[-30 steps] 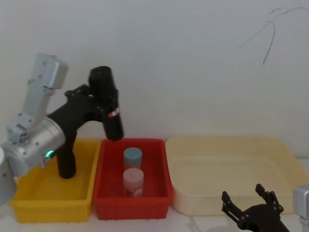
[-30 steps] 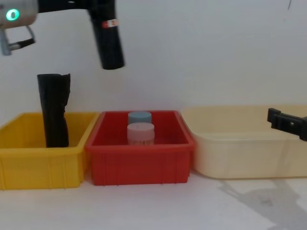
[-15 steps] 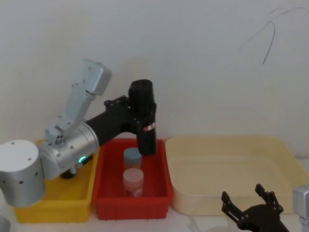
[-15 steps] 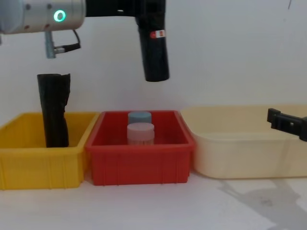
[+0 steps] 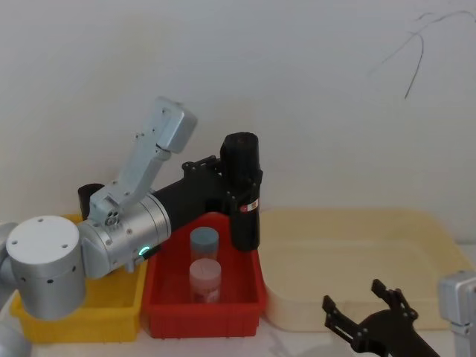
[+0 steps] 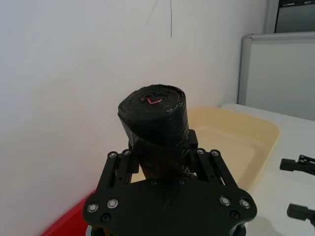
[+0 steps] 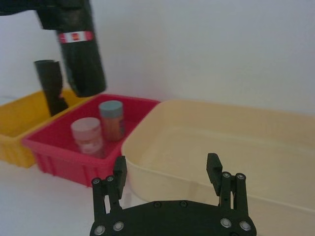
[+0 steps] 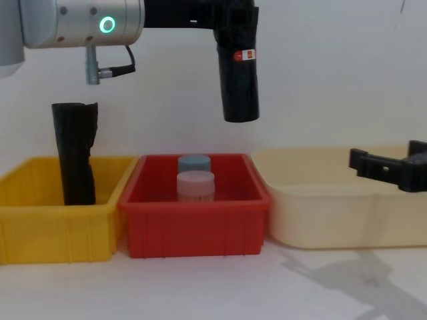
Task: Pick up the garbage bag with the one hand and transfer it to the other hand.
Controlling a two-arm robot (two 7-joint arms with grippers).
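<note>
A: Left hand status?

B: My left gripper [image 5: 236, 181] is clamped around the upper part of the garbage bag [image 8: 239, 73]. The roll is upright, its red-and-white label faces near, and its lower end hangs free.

A: Where is it now?

B: In the air over the right edge of the red bin [image 8: 193, 235], well above the two jars. A second ago I had it over by the yellow bin [image 8: 40, 233]. I've swung it right, and the slim black roll [image 8: 75, 153] stays put there.

A: Right hand?

B: My right gripper [image 7: 166, 164] has its fingers spread wide and holds nothing. It sits low on the near right, in front of the cream tray [image 8: 320, 220]. It has edged up and left a bit, still well apart from the bag.

A: So?

B: The pick looks done and the carry is mostly done. I judge the handover is next, with the free lower end the part to take.
</note>
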